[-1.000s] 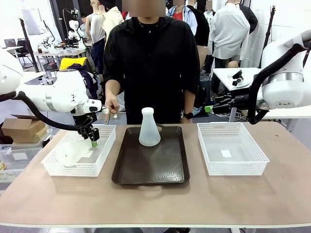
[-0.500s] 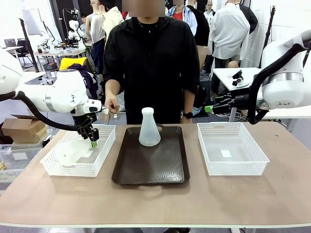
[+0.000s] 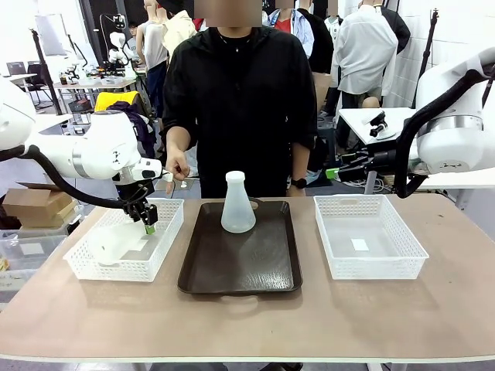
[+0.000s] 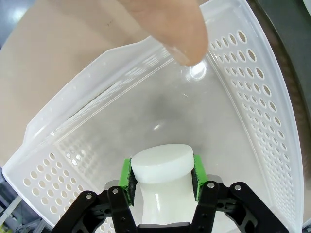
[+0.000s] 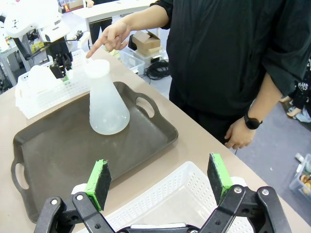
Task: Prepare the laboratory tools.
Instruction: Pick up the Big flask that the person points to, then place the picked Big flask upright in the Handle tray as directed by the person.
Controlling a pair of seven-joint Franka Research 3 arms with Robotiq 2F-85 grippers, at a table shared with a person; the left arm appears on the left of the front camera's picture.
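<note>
While the person [image 3: 240, 108] in black stood at the far side of the table [image 3: 247, 317] pointing a finger toward the left basket, the dark brown tray [image 3: 240, 255] sat in the middle with a white lattice basket on each side. The left basket [image 3: 128, 239] had a frosted Erlenmeyer flask [image 4: 160, 189] lying in it, and the left gripper [image 4: 161, 174] was clamped on that flask's neck, green pads pressed tight on both sides just below the rim. The right basket [image 3: 369, 236] sat under the right gripper [image 5: 160, 182], which hung above it with its jaws spread wide and nothing between them. The second flask [image 3: 237, 203] stood upright on the far half of the tray, well apart from both grippers. The person's other hand [image 5: 238, 133] hung down by their side, wearing a watch.
</note>
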